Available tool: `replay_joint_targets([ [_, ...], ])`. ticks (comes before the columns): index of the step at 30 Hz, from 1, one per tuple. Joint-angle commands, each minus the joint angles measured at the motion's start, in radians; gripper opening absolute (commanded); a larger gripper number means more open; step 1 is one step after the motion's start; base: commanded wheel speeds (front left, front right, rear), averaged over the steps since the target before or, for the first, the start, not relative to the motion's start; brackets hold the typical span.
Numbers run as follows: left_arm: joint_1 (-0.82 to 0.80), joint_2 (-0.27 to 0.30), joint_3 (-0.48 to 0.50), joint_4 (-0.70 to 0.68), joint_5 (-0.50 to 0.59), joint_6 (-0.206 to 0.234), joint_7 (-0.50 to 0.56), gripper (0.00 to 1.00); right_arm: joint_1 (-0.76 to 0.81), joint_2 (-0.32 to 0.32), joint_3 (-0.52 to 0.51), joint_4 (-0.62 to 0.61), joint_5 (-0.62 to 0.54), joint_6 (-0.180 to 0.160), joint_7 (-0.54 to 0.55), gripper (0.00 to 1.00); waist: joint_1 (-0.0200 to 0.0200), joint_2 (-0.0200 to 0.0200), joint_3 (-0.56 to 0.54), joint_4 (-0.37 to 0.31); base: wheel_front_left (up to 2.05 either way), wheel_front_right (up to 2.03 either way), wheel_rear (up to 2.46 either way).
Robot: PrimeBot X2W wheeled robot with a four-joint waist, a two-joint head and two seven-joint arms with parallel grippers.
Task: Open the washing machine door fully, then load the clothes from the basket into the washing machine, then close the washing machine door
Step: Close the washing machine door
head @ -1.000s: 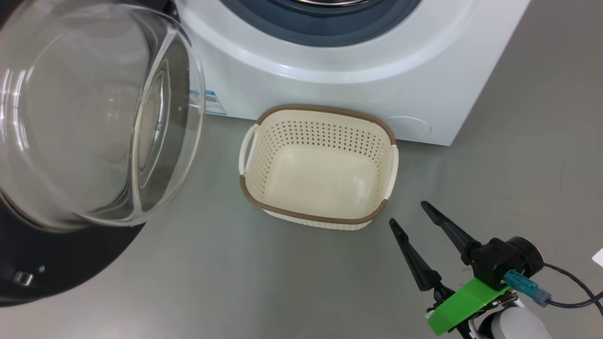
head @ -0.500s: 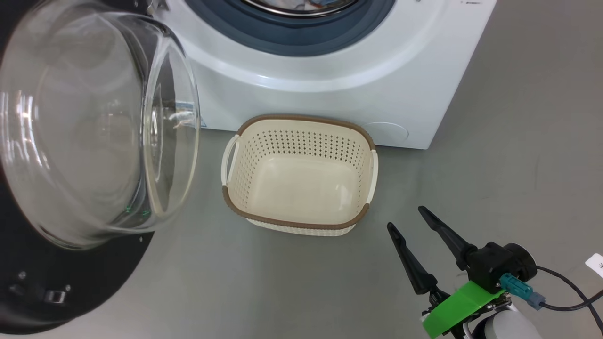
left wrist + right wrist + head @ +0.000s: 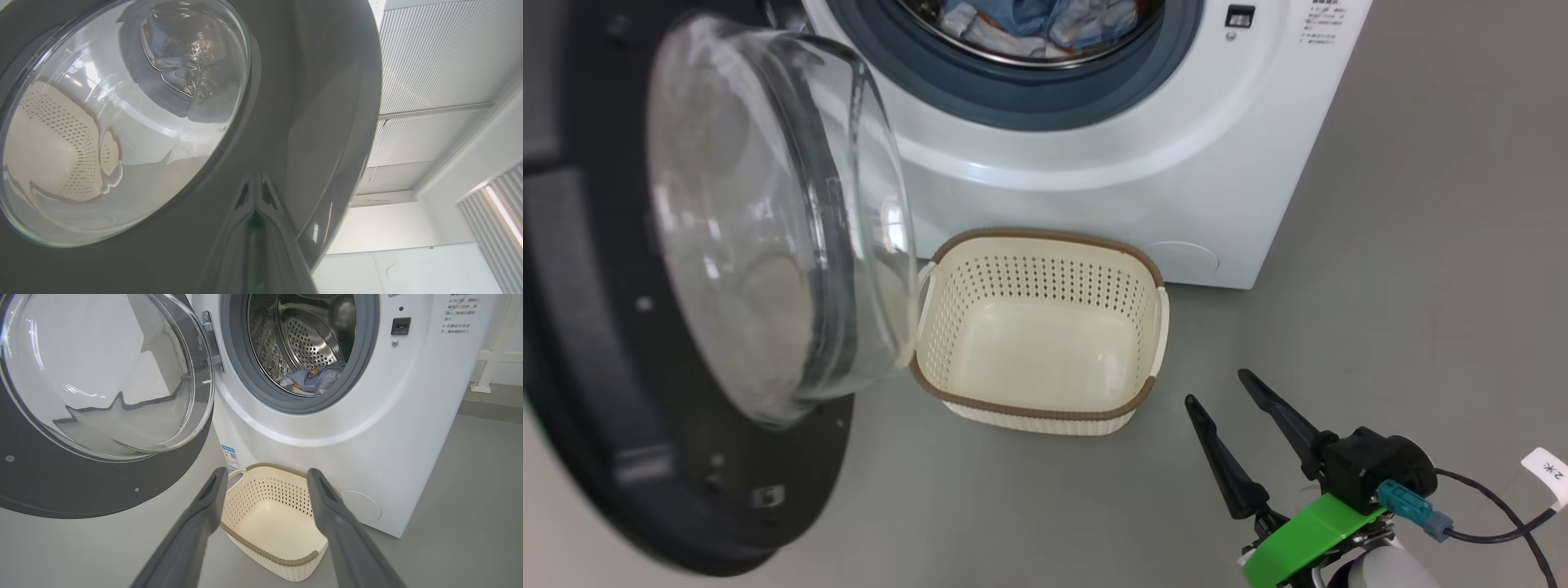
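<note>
The white washing machine (image 3: pixel 1094 188) stands with its drum uncovered, and blue and pale clothes (image 3: pixel 1045 20) lie inside it, as the right wrist view also shows of the clothes (image 3: pixel 314 377). The washing machine door (image 3: pixel 605 408) hangs partly swung at the left, its glass bowl overlapping the left handle of the basket (image 3: pixel 1037 286). That cream basket sits on the floor with nothing in it. My left gripper (image 3: pixel 255 179) is shut, with its tips against the door's dark outer face (image 3: pixel 286 102). My right gripper (image 3: pixel 1217 387) hangs open and holds nothing, right of the basket and nearer me.
Grey floor surrounds the machine and basket, with open room to the right. A black cable and a white tag (image 3: pixel 1547 469) trail from my right wrist. In the right wrist view, a white frame (image 3: pixel 490 367) stands right of the machine.
The head camera has tilted up, bringing the drum and the clothes into view. The door has swung toward the machine, its glass now over the basket's left edge. My right gripper has stayed put.
</note>
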Motion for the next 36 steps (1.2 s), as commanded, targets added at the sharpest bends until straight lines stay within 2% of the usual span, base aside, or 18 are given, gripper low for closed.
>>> replay_joint_targets([
  [1,0.002,0.035,0.011,-0.045,-0.016,-0.006,0.02,0.0,-0.006,0.009,0.025,-0.018,0.01,0.002,-0.011,1.0,0.0,0.0,-0.011,-0.005,0.0,0.0,0.0],
  [9,0.01,-0.041,-0.038,-0.074,-0.002,-0.028,0.0,0.0,0.004,0.03,0.017,-0.027,0.017,0.002,-0.012,1.0,0.0,0.0,-0.041,-0.057,0.0,0.0,0.0],
  [16,0.0,-0.078,-0.052,-0.052,0.021,-0.067,-0.038,0.0,0.013,0.037,0.003,-0.035,0.016,0.002,-0.012,1.0,0.0,0.0,-0.042,-0.123,0.0,0.0,0.0],
  [26,-0.045,-0.159,-0.093,-0.011,0.024,-0.124,-0.078,0.0,0.016,0.049,-0.006,-0.037,0.016,0.002,-0.012,1.0,0.0,0.0,-0.04,-0.204,0.0,0.0,0.0],
  [30,-0.071,-0.19,-0.109,-0.002,0.028,-0.15,-0.109,0.0,0.018,0.051,-0.011,-0.037,0.016,0.002,-0.012,1.0,0.0,0.0,-0.035,-0.225,0.0,0.0,0.0],
  [36,-0.116,-0.223,-0.126,0.052,0.037,-0.213,-0.189,0.0,0.013,0.054,-0.011,-0.035,0.016,0.002,-0.012,1.0,0.0,0.0,-0.027,-0.257,0.0,0.0,0.0],
])
